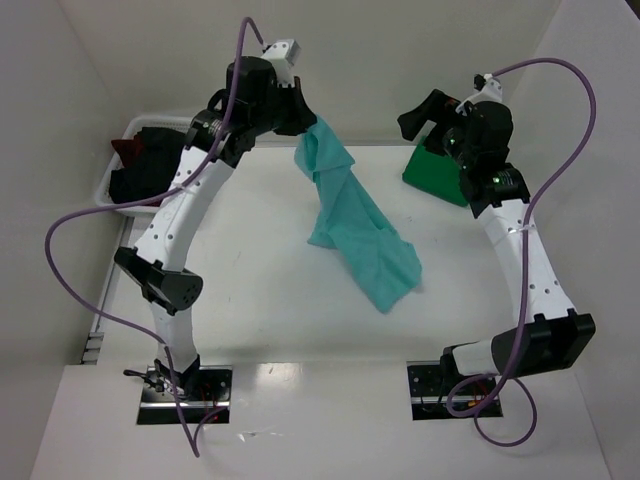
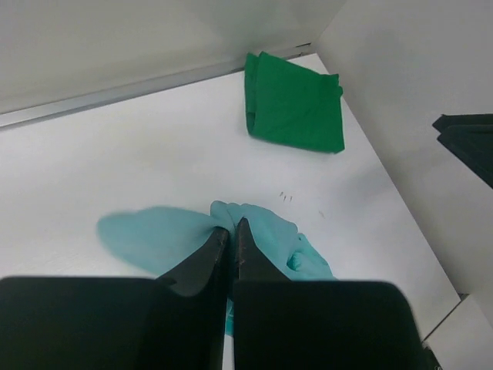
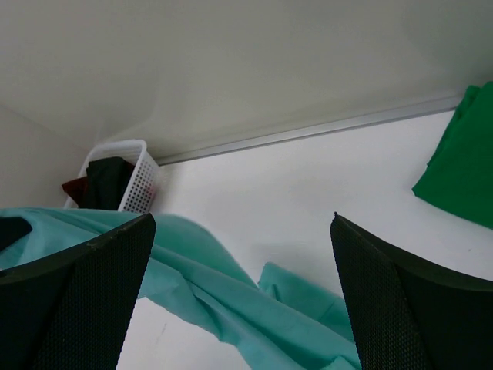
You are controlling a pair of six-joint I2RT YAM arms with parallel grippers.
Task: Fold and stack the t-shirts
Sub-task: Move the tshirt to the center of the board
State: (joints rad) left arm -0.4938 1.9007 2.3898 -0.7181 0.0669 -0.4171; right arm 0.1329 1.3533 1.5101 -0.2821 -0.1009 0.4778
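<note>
My left gripper [image 1: 305,128] is shut on the light teal t-shirt [image 1: 355,225] and holds its top edge high at the back of the table; the cloth hangs down and trails onto the table toward the front right. It also shows in the left wrist view [image 2: 262,231] below the shut fingers [image 2: 233,227], and in the right wrist view [image 3: 231,301]. A folded darker green t-shirt [image 1: 435,172] lies at the back right, also in the left wrist view [image 2: 296,104]. My right gripper [image 1: 415,115] is open and empty, raised above the green shirt.
A white lattice basket [image 1: 112,170] at the back left holds black [image 1: 150,170] and dark red [image 1: 127,150] shirts. It also shows in the right wrist view [image 3: 139,181]. White walls enclose the table at the back and both sides.
</note>
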